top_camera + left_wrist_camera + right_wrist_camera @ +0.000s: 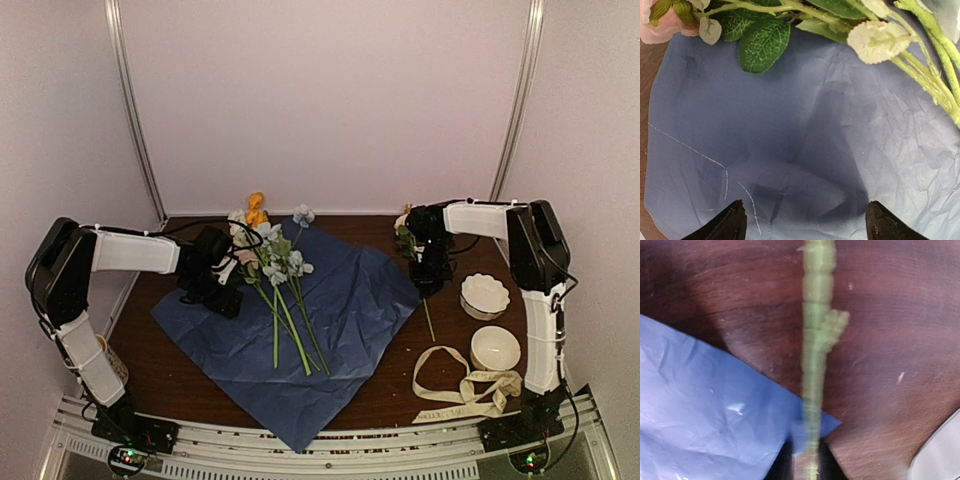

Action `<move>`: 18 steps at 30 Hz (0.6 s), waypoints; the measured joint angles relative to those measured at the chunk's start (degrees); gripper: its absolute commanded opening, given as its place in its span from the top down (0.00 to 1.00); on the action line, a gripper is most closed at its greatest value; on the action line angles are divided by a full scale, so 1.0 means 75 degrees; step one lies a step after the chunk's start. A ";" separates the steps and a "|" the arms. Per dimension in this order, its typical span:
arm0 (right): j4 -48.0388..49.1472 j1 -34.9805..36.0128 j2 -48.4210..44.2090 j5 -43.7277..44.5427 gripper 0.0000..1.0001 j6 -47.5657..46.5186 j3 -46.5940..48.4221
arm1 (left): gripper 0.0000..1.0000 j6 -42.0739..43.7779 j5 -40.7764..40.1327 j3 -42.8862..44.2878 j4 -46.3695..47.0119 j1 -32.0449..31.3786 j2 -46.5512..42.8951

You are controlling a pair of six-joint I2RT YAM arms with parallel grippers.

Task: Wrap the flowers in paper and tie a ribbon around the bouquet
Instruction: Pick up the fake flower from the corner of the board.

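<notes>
The ribbon [487, 385] lay unused near the table's [380, 390] front right corner, flowers [285, 300] on flat paper [350, 300], left gripper [805, 220] agape, right gripper [430, 285] pinching a stray stem [815, 315].

You are working in a robot test booth in a lab, not a home: plain white walls [330, 100] and metal corner posts [137, 120] are closing in a dark wooden table [380, 390]. The left arm [130, 252] and right arm [480, 218] are sitting bolted to a metal rail [380, 440] at its near edge.
</notes>
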 measured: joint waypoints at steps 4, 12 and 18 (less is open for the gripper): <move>0.0213 0.0090 -0.0189 -0.0020 1.00 0.0108 -0.0274 | 0.14 0.0050 0.0000 0.0000 0.0000 0.0000 -0.0055; -0.0254 0.0117 -0.0565 0.1128 1.00 0.0154 0.0012 | 0.14 0.0052 -0.0006 -0.0052 -0.0003 0.0000 -0.0192; -0.0210 0.0137 -0.2457 0.1839 1.00 0.0344 0.0239 | 0.14 0.0052 -0.0003 -0.0055 -0.0003 0.0000 -0.0198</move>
